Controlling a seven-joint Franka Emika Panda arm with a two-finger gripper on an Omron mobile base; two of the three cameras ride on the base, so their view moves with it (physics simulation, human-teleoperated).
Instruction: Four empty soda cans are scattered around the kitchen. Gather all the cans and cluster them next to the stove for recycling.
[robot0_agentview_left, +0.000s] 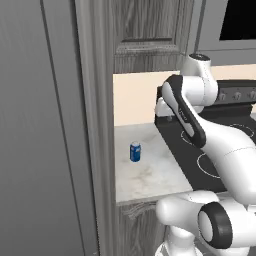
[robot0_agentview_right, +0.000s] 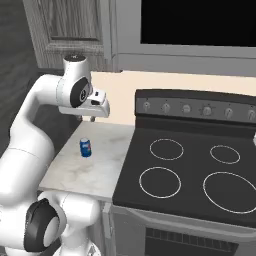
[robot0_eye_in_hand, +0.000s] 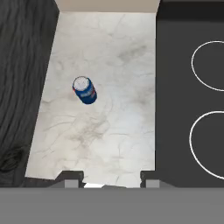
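We see our arm (robot0_agentview_right: 30, 135) rising from the base, bending at the elbow and reaching forward, with the wrist turned so the hand faces straight down. Our gripper (robot0_eye_in_hand: 111, 177) hangs in the air, holding nothing; its two fingertips (robot0_eye_in_hand: 72, 178) sit at 6 o'clock in the hand view.

Glossy white rounded arm (robot0_agentview_right: 30, 135) segments with black joint bands, ending in a boxy white hand.
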